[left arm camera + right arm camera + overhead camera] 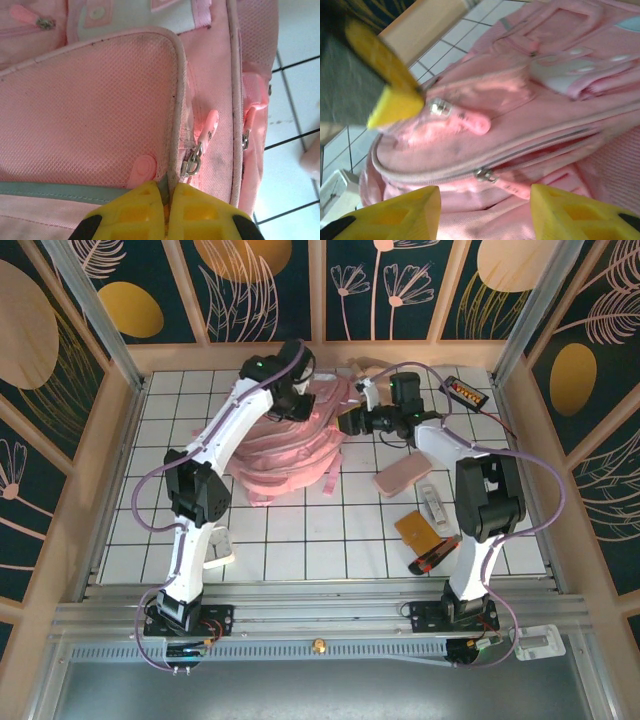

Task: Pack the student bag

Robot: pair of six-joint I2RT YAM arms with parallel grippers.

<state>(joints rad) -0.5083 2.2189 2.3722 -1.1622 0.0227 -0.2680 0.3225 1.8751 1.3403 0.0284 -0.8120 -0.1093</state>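
Observation:
The student bag (pixel 290 445), a large pink backpack, lies in the middle of the table. My left gripper (pixel 167 200) is shut on the piped edge of its mesh front pocket (pixel 90 105), just beside a metal zipper slider with a pink pull (pixel 200 147). In the top view the left gripper (pixel 292 390) sits at the bag's far end. My right gripper (pixel 485 215) is open and hovers over the bag (pixel 520 110), close to a partly open zipper and its slider (pixel 485 175). From above, the right gripper (pixel 352 422) is at the bag's right edge.
A dusty-pink pencil pouch (pixel 402 478), a white item (pixel 432 502), an orange booklet (pixel 418 530) and a red-and-black pen (pixel 432 560) lie right of the bag. A white object (pixel 218 552) sits by the left arm. A black device (pixel 465 390) lies at the back right.

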